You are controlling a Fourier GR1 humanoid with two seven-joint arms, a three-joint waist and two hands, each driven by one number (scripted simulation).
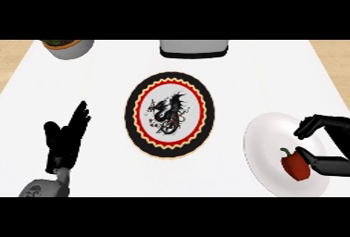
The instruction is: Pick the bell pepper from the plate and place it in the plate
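Observation:
A red bell pepper (295, 165) with a green stem lies on the plain white plate (266, 139) at the right. My right hand (328, 143) hovers over that plate's right side, its fingers curved above the pepper and its thumb just beside it, with a gap still showing. In the middle of the counter sits a patterned plate (147, 85) with a black and red scalloped rim and a dragon figure. My left hand (66, 136) rests open at the left, fingers straight and pointing up.
A grey pot (70, 48) with brown contents stands at the back left. A grey and black appliance (193, 47) sits at the back centre. Wooden floor shows beyond the white counter's left and right edges.

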